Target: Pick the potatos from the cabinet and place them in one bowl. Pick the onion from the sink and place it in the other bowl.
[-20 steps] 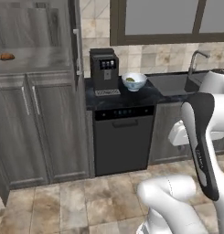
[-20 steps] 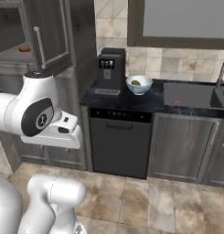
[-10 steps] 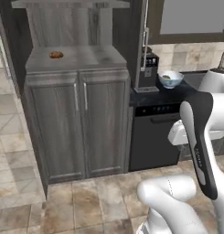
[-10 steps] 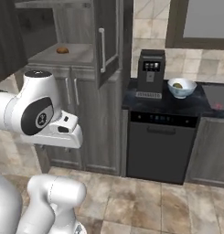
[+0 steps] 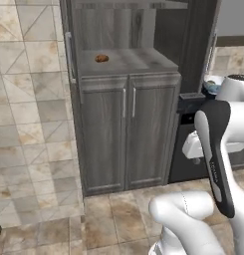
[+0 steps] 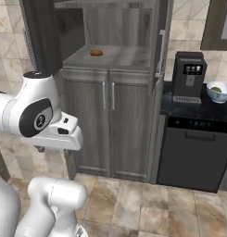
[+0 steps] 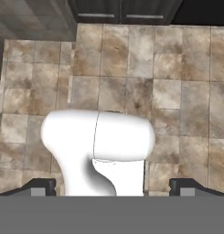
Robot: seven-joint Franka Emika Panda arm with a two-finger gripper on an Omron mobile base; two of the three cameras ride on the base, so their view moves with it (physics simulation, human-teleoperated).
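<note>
So working across from the left: the cabinet [image 5: 126, 134] has its upper doors swung open, and the left door sticks out past the shelf edge, which is the first thing I'd worry about, since an arm swinging in from that side could clip it. One orange-brown potato [image 5: 101, 58] sits alone on the open shelf, toward the back left, well apart from everything. I can only make out that one; if there's a second, it's hidden or somewhere I can't see, so a reach planned for two in one spot could come up short. It's a small oval on a flat board, so my guess is a sloppy approach just nudges it and it rolls deeper or off the edge. The gripper [image 7: 112, 187] is pointed down at the floor tiles with its two tips spread wide apart and nothing between them, so it's got a long way to swing up before it's any use. Further right, the coffee machine [image 6: 188, 76] stands on the dark counter just beside the other open door, and the white bowl [image 6: 219, 91] sits near it on the right. Carrying a potato over there means getting past that door and the machine, and bumping either could knock the thing loose.
</note>
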